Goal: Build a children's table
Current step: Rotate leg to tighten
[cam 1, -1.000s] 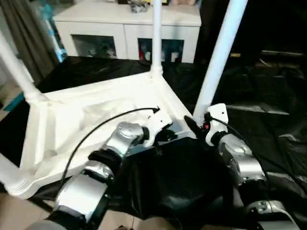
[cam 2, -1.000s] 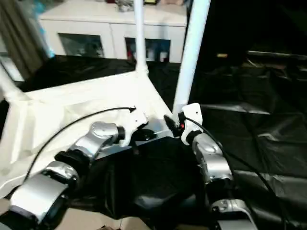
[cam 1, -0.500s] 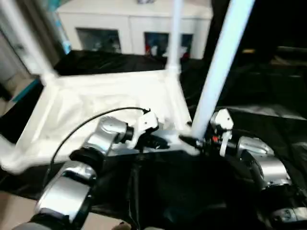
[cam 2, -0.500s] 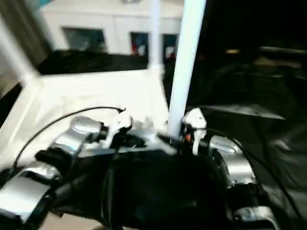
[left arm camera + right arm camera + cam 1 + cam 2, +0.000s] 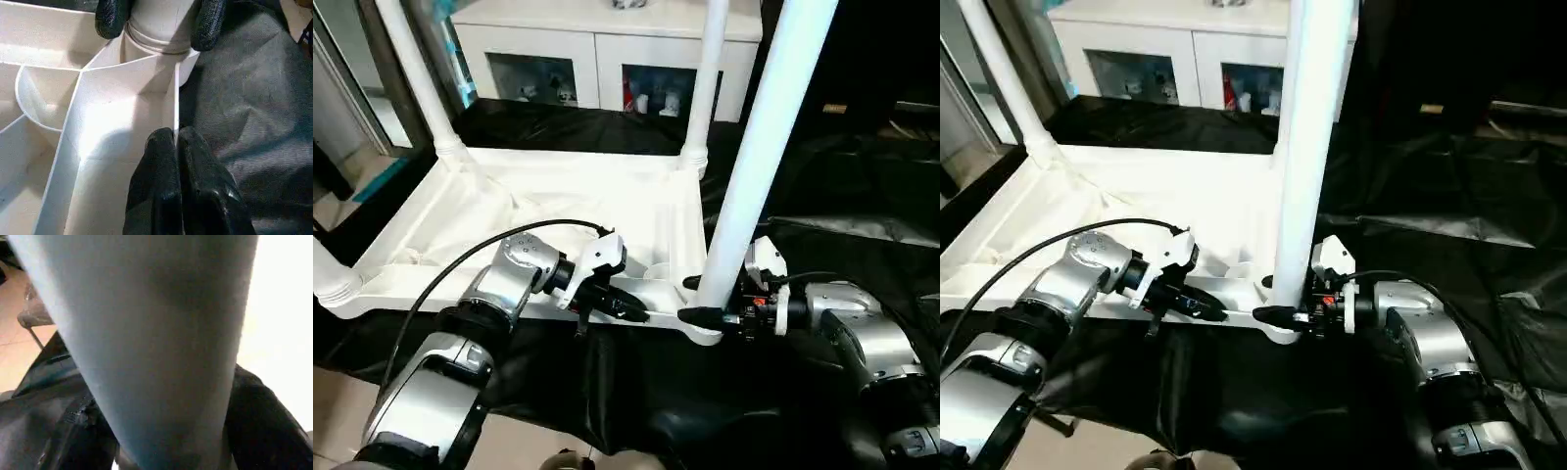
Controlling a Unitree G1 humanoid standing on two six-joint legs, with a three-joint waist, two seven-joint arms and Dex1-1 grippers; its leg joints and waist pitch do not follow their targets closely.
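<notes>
The children's table (image 5: 558,196) lies upside down on a black sheet, its white legs pointing up. My left gripper (image 5: 625,311) is shut on the thin near rim (image 5: 175,98) of the top, its black fingers (image 5: 156,161) pinching that wall. My right gripper (image 5: 705,305) reaches in from the right and grips the base of the near-right leg (image 5: 759,147) just above its corner socket. Its fingers (image 5: 111,17) press on both sides of the leg (image 5: 156,342). Two more legs stand at the far right (image 5: 705,88) and far left (image 5: 416,78).
A white cabinet (image 5: 597,49) with glass-fronted shelves stands behind the table. The crumpled black sheet (image 5: 862,176) covers the floor to the right and under my arms. Bare floor (image 5: 333,431) shows at the near left.
The camera has tilted and shifted. My right gripper has drawn in around the base of the near-right leg. The left gripper has stayed pinched on the rim.
</notes>
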